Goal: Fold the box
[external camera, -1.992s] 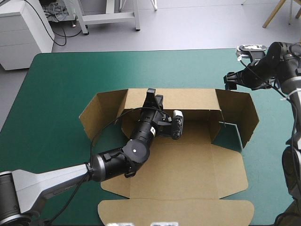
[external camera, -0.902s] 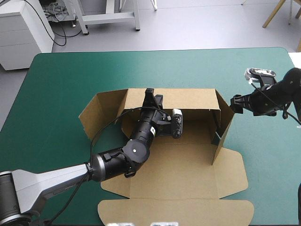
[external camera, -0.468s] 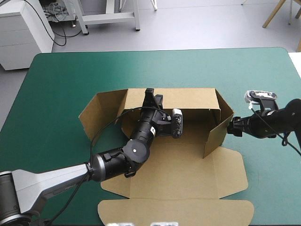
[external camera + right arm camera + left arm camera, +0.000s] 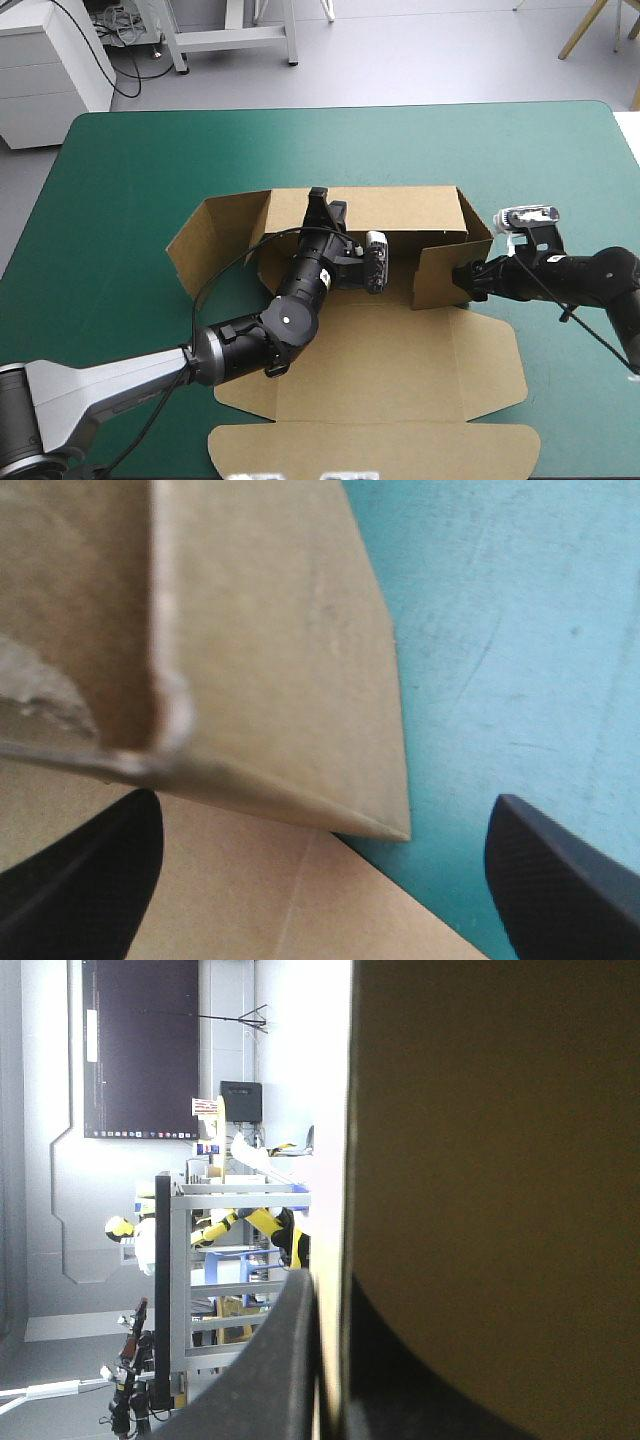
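While the brown box point(image 4: 400, 350) lies mid-table on the teal-green cover point(image 4: 140, 170), we see from above the left gripper point(image 4: 320, 203) at its raised far wall and the right gripper point(image 4: 464, 280) against a side flap point(image 4: 440, 272). Left wrist: black fingers point(image 4: 285, 1360) pinch the board. Right wrist: fingers point(image 4: 90, 880) stand wide apart, empty.

— Where does the box point(image 4: 400, 350) sit?
— In the middle of the tabletop point(image 4: 130, 170), nearer the near edge. Its rear wall point(image 4: 400, 208) stands along the far side, and the lid point(image 4: 380, 450) lies flat at the near edge.
— And the arms?
— The left arm point(image 4: 270, 340) reaches in from the near left corner, over the box floor. The left jaws pinch the rear wall's top edge, left of its middle. The right jaws stand apart just outside the right flap point(image 4: 438, 275), which stands across the box's right end. The left flap point(image 4: 205, 240) splays outward.
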You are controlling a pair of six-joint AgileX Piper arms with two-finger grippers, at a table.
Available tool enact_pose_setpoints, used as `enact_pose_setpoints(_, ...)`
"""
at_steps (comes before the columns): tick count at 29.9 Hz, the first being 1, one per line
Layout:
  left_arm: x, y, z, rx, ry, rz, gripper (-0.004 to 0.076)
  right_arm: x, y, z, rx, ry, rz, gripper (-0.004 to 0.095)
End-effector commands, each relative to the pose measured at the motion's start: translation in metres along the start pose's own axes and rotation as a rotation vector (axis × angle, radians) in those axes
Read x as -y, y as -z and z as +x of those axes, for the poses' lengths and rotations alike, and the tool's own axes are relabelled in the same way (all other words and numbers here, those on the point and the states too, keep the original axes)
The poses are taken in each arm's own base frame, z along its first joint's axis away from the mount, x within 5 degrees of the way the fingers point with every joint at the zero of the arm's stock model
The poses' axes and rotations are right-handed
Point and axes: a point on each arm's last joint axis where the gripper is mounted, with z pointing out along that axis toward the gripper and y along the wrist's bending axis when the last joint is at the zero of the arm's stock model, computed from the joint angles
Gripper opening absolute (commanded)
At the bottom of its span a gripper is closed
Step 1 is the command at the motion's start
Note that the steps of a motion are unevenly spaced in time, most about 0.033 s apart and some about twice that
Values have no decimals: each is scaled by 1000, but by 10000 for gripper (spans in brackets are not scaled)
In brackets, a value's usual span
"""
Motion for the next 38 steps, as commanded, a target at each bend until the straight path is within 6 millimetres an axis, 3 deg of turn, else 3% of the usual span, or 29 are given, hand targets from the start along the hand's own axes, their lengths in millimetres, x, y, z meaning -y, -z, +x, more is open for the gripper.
enact_pose_setpoints(1, -28, 10, -1, 25, -19, -122, -10, -19, 2, -14, 118, 70, -5, 796)
enact_pose_setpoints(6, -28, 10, -1, 25, -19, -122, -10, -46, -6, -20, 179, 155, -9, 796)
enact_pose_setpoints(16, -28, 10, -1, 25, -19, -122, -10, -63, -14, -22, 301, 168, 56, 758)
enact_pose_setpoints(18, -28, 10, -1, 25, -19, -122, -10, -63, -18, -17, 307, 143, 57, 656)
enact_pose_setpoints(20, -28, 10, -1, 25, -19, -122, -10, -62, -21, -13, 300, 134, 60, 453)
enact_pose_setpoints(22, -28, 10, -1, 25, -19, -122, -10, -61, -22, -11, 300, 143, 66, 211)
enact_pose_setpoints(23, -28, 10, -1, 25, -19, -122, -10, -61, -22, -11, 298, 153, 68, 45)
enact_pose_setpoints(24, -28, 10, -1, 25, -19, -122, -10, -61, -22, -11, 300, 159, 70, -18)
enact_pose_setpoints(28, -27, 10, -2, 26, -16, -120, 7, -61, -22, -11, 303, 159, 71, -6)
enact_pose_setpoints(31, -27, 10, -2, 30, -16, -118, 137, -61, -22, -11, 305, 157, 71, -8)
enact_pose_setpoints(36, -27, 10, -2, 30, -16, -118, 531, -61, -22, -12, 308, 141, 66, -8)
enact_pose_setpoints(38, -27, 10, -2, 30, -16, -118, 621, -62, -21, -12, 311, 140, 65, -8)
